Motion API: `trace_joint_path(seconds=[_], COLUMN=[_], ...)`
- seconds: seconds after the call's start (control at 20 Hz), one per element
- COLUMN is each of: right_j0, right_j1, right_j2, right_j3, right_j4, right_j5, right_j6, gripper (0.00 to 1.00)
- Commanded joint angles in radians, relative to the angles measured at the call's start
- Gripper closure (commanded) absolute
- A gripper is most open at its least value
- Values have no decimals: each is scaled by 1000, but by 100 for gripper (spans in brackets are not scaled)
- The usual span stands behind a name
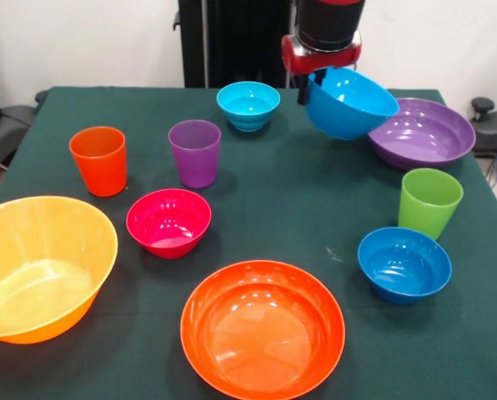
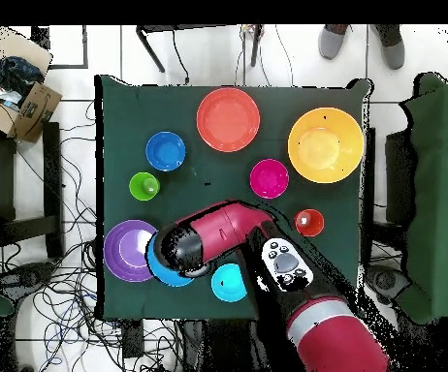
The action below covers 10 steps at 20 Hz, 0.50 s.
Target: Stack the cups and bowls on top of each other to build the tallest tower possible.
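Gripper (image 1: 315, 82) is pinched on the rim of the sky-blue bowl (image 1: 351, 102), holding it tilted and clear of the table (image 1: 298, 200), just beside the purple bowl (image 1: 422, 132) at the robot's end. In the overhead view the arm (image 2: 230, 229) covers most of that bowl; only a blue crescent shows next to the purple one.

No tower yet, as I read it. Everything else sits separately on the cloth:
- yellow-orange bowl (image 1: 40, 265), the broad base, at the camera-side corner in the front view
- orange-red bowl (image 1: 263, 327) at the camera-side edge, middle
- magenta bowl (image 1: 168, 221) between those two and the cups
- orange cup (image 1: 98, 160) and purple cup (image 1: 195, 152) upright, side by side
- cyan bowl (image 1: 248, 105) near the gripper
- lime green cup (image 1: 430, 202) and dark blue bowl (image 1: 404, 263) close together on the purple-bowl side

Key relation: the base bowl lies diagonally across the table from the gripper, at the far corner from the held bowl. In the overhead view that's from lower left up to upper right. My guess is the carry runs over the purple cup and magenta bowl, so it needs height. The tilt should be levelled before set-down.
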Motion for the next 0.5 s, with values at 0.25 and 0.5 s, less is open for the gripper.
trace_joint_path(seconds=[0.25, 0.5], right_j0=[-5, -16], right_j1=[3, -5], right_j2=[-59, -54], right_j3=[-23, -23], right_j4=[24, 30], right_j5=[-52, -44], right_j6=[129, 111], gripper=[100, 100])
